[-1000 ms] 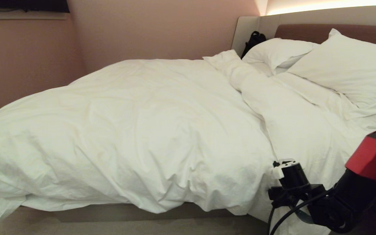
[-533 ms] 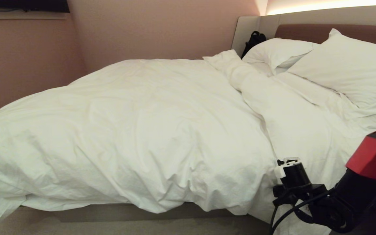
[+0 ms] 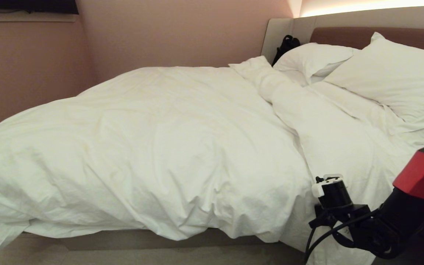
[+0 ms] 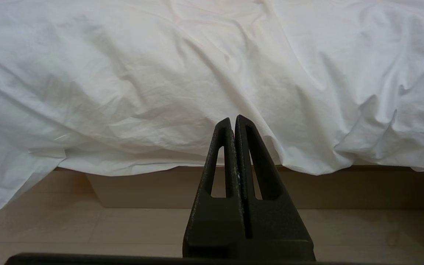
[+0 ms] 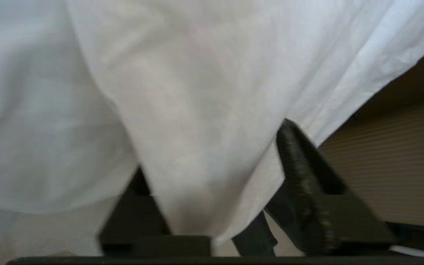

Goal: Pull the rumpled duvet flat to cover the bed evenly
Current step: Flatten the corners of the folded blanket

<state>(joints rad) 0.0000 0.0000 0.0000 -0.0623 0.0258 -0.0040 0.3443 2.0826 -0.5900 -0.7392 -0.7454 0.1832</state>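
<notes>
The rumpled white duvet [image 3: 153, 147] lies bunched over the bed [image 3: 142, 239], spilling past the near edge on the left, with a rolled ridge running up toward the pillows. My right arm's wrist [image 3: 331, 193] sits low at the duvet's near right edge; its fingers are hidden there. In the right wrist view the right gripper [image 5: 212, 147] stands open around a hanging fold of duvet [image 5: 197, 110]; one finger [image 5: 304, 173] shows beside the cloth, the other is mostly covered. The left gripper [image 4: 233, 119] is shut and empty, low before the bed's side, short of the overhanging duvet [image 4: 160, 92].
Two white pillows [image 3: 388, 77] lean on the brown headboard [image 3: 341, 35], with a black bag [image 3: 285, 46] in the corner beside them. A pink wall [image 3: 31, 66] runs along the bed's far side. Pale floor [image 4: 68, 224] lies below the bed base.
My right wrist has crept a little to the right and slightly up along the duvet's near edge. The duvet and pillows lie as before.
</notes>
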